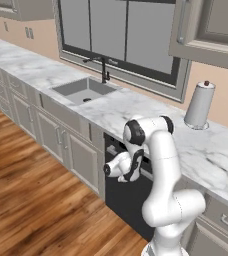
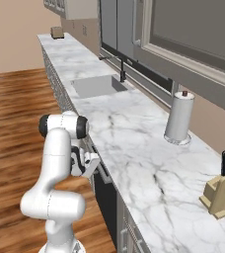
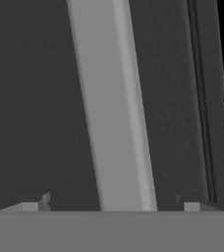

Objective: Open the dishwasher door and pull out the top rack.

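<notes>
Silver bar handle (image 3: 115, 108) fronts the wide-spread hand (image 3: 115, 206); dishwasher door (image 3: 30, 98) closed; sink (image 1: 82, 90) left.

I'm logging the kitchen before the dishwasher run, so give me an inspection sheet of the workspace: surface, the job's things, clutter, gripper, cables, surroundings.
Surface: marble counter, running along the wall above the cabinets.
Job's things: dishwasher door shut under the counter; its silver bar handle fills the middle of the hand view. Top rack not visible behind the door.
Clutter: paper towel roll upright near the wall; knife block at the counter's right end; small brown object at the far end.
Gripper: gripper open, one fingertip either side of the handle, not closed on it.
Cables: nothing seen.
Surroundings: sink with black faucet, window, grey cabinet doors, wooden floor.
</notes>
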You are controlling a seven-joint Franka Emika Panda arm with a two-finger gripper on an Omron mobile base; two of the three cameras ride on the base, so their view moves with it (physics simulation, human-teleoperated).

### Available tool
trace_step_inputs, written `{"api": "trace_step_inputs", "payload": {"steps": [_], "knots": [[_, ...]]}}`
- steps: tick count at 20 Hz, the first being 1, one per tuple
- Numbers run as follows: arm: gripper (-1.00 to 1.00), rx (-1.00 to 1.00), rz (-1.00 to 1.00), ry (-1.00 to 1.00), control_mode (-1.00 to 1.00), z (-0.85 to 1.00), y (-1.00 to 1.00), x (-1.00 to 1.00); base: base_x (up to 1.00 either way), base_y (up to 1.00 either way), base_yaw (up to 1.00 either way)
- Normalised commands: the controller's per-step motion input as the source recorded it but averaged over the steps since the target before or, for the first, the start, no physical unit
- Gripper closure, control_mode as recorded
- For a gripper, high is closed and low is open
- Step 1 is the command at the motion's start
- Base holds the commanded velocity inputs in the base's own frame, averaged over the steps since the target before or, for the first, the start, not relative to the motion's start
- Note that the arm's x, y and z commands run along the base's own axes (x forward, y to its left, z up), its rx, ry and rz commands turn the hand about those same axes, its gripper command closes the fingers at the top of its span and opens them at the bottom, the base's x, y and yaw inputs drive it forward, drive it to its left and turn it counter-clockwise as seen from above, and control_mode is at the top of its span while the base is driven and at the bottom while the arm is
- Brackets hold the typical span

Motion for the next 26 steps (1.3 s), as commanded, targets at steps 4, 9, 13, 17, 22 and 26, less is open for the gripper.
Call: {"api": "trace_step_inputs", "payload": {"steps": [4,9,13,17,22,26], "knots": [[-1.0,-0.03,0.0,0.0,-1.0,-0.33,-0.05,0.23,0.0,0.0,0.0],[1.0,0.0,0.0,0.0,-1.0,-0.36,0.0,0.16,0.0,0.0,0.0],[1.0,0.0,0.0,0.0,-1.0,-0.39,0.19,0.0,0.0,0.0,0.0],[1.0,0.0,0.0,0.0,-1.0,-0.41,0.52,-0.17,0.0,0.0,0.0],[1.0,0.0,0.0,0.03,-1.0,-0.41,0.75,-0.41,0.0,0.0,0.0],[1.0,0.0,0.0,0.06,-1.0,-0.41,0.82,-0.48,0.0,0.0,0.0]]}}
